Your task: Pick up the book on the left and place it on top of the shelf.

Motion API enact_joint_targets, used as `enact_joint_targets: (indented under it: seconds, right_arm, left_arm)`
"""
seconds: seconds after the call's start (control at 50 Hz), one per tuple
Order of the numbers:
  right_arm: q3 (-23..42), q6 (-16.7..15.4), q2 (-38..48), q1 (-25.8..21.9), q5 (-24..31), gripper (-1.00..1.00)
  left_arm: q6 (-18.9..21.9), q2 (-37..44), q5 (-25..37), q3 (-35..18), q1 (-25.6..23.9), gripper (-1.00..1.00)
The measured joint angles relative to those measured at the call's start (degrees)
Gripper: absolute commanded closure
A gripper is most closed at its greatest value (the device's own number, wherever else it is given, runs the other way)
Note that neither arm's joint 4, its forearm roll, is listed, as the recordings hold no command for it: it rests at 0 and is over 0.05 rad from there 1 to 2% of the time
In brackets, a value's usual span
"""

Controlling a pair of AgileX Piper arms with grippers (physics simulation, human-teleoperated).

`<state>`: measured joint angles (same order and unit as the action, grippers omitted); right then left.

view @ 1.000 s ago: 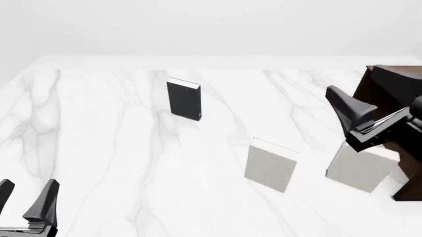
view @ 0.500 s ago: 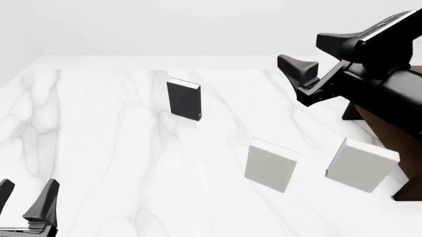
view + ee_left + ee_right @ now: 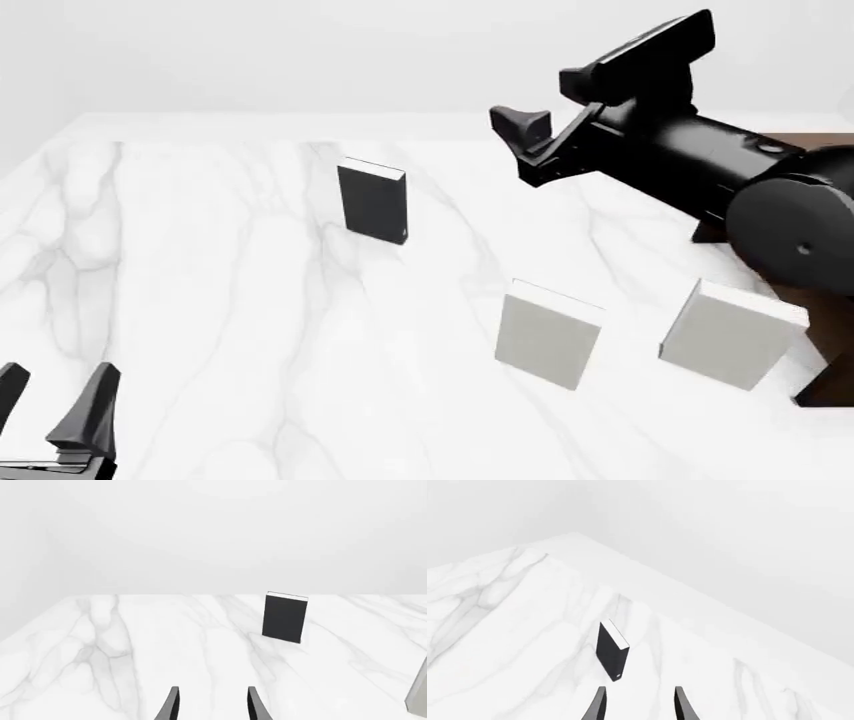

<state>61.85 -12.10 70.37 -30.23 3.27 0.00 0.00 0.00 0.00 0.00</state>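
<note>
One arm moved: right fingers (image 3: 534, 135) nearer book (image 3: 372, 201).

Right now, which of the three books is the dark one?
The book standing farthest left and farthest back; the other two books are light grey.

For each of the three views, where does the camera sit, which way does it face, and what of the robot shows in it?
Front view: above and behind the arms, facing forward over the table; shows the left end effector low, the right end effector raised.
Left wrist view: low, facing the upright black book; its fingertips show.
Right wrist view: high, tilted down at the book; fingertips show.
All three share the book; the front view alone shows both grey books and the shelf.
</note>
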Motion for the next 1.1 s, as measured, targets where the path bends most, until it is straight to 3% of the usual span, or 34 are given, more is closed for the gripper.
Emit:
enact_joint_targets:
  seconds: [0.7,1.1]
  right_arm:
    - [11.5,2.0,16.6,-0.8,-4.2,-1.00]
    - [17.8,5.2,28.4,-0.8,-8.7,-1.00]
  left_arm:
    - [0.0,0.0,0.0,0.0,0.0,-1.00]
    - [0.0,0.0,0.0,0.0,0.0,-1.00]
